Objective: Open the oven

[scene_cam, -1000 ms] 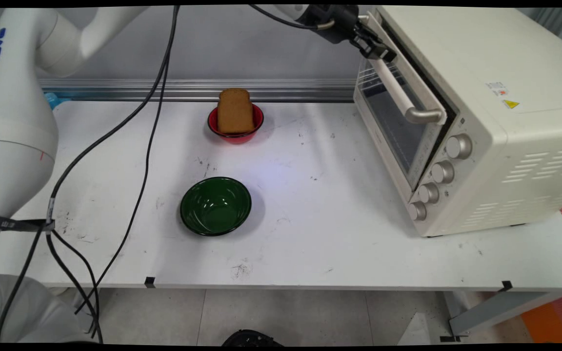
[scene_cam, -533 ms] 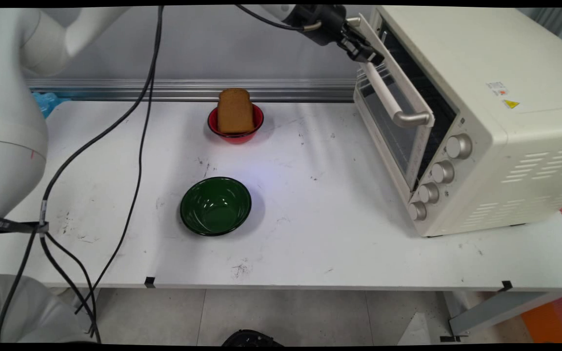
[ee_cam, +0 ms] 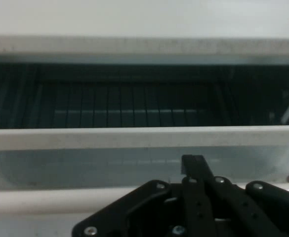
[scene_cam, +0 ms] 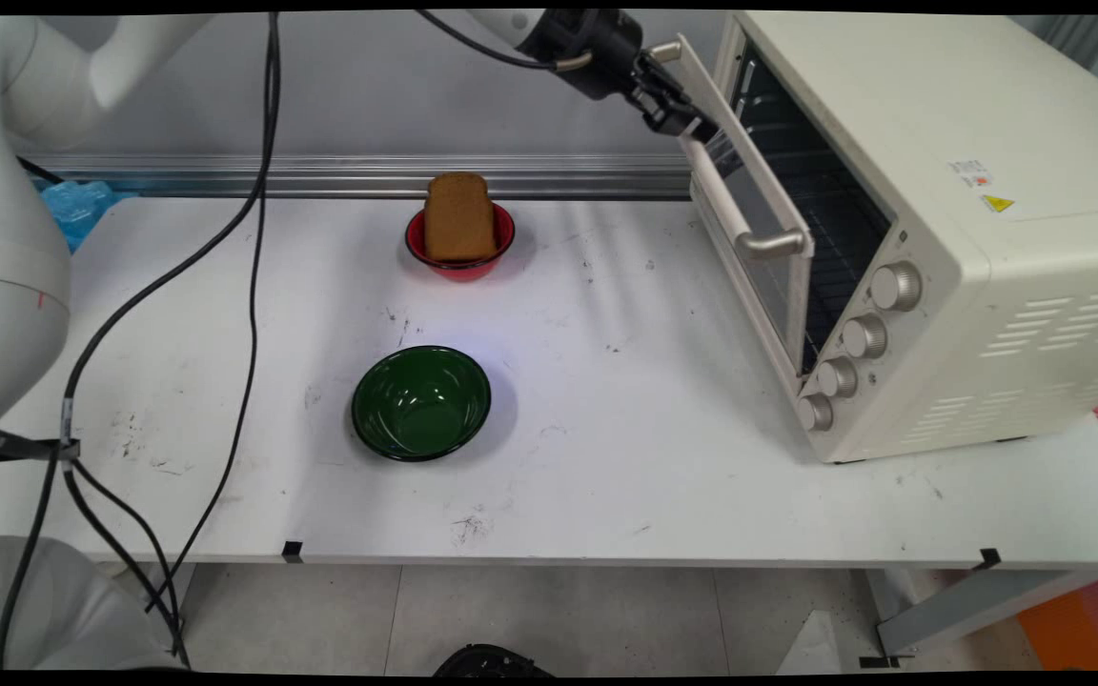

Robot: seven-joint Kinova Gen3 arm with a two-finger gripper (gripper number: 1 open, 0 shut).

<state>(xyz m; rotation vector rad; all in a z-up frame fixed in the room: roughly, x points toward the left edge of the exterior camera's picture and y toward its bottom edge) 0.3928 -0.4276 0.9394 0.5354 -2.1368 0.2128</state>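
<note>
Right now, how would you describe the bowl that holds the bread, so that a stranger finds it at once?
Start at the cream toaster oven on the table's right side, then look left along the far edge. The red bowl sits there, bread slice standing in it. The green bowl, nearer the camera, is empty.

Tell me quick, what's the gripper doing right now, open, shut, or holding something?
Gripper: at the far end of the oven door's handle, the door partly open; it is shut.
</note>
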